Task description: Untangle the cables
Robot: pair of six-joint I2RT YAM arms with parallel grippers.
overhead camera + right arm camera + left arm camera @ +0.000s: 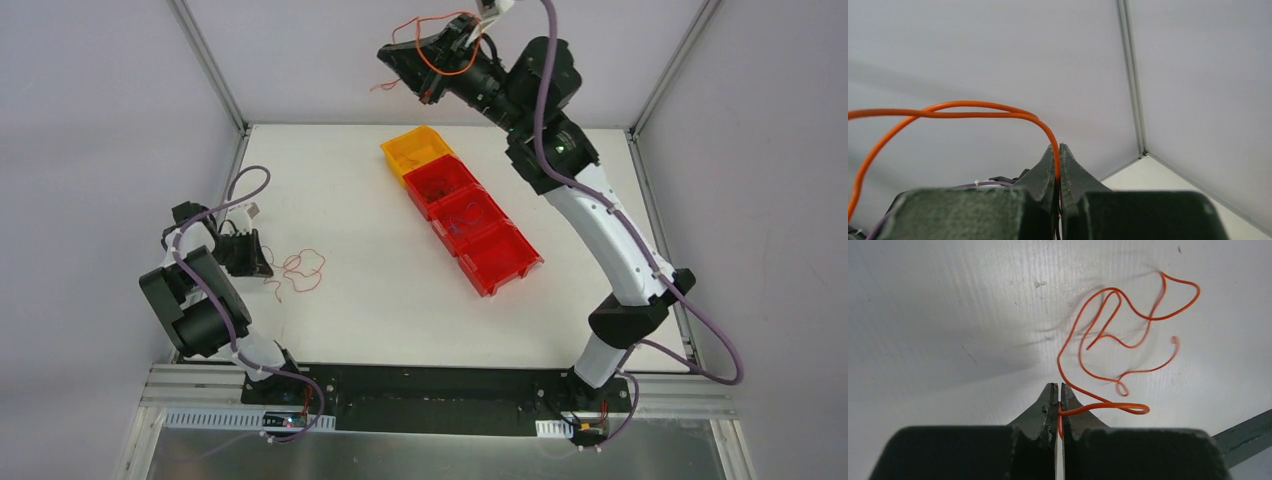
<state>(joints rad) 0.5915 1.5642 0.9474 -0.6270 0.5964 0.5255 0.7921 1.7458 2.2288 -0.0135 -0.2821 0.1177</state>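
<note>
1. Cables: I see two loose strands, well apart. The table strand (1128,342), red-orange, lies in open curls on the white table (360,300) at about 9 o'clock from its middle. The lifted strand (973,106), orange, hangs in the air at 12 o'clock, beyond the far edge.
2. Left gripper (1058,387): jaws are closed, pinching the table strand near one end. The rest of the wire fans out toward 1 o'clock in the wrist view, crossing itself in several places.
3. Right gripper (1058,147): jaws are closed on the lifted strand, which arcs off to 9 o'clock in its wrist view. From above, a thinner reddish end trails off it. I can't tell if that's the same wire.
4. Row of bins (500,280): one yellow and three red, running diagonally from 12 toward 4 o'clock, clear of both strands. There's a faint bluish squiggle in one red bin, too small to name.
5. Risks, my judgement:
   - If I pull the table strand fast, the crossed loops could cinch into a knot.
   - The wire is hair-thin, so it could slide out of either pinch.
   - If the lifted strand drops from up there, it could land off the table, or snag the purple arm cable (548,60) beside it.
</note>
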